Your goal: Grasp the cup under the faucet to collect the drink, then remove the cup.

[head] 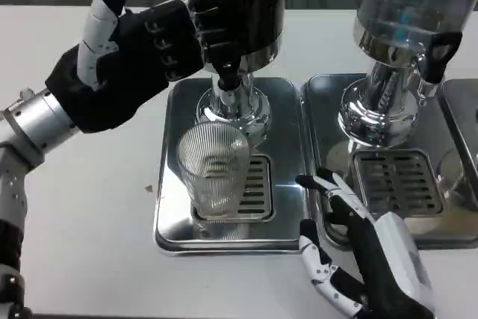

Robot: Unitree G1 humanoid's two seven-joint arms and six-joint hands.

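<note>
Bench (pixel 89 207) space is lying open along the left. Left hand (pixel 142 54) is reaching to the tap (pixel 226 61), fingers curled there; grip unclear. Cup (pixel 214 169) is standing upright on the tray (pixel 168 214) grate beneath. Right hand (pixel 358 252) is hovering open by the tray's right edge.

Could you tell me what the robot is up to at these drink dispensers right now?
A clear ribbed cup stands on the drip tray under the left dispenser's faucet. The left robot hand is raised at the faucet's lever, fingers against it. The right robot hand rests open nearby, not touching the cup, which looks empty so far.
</note>
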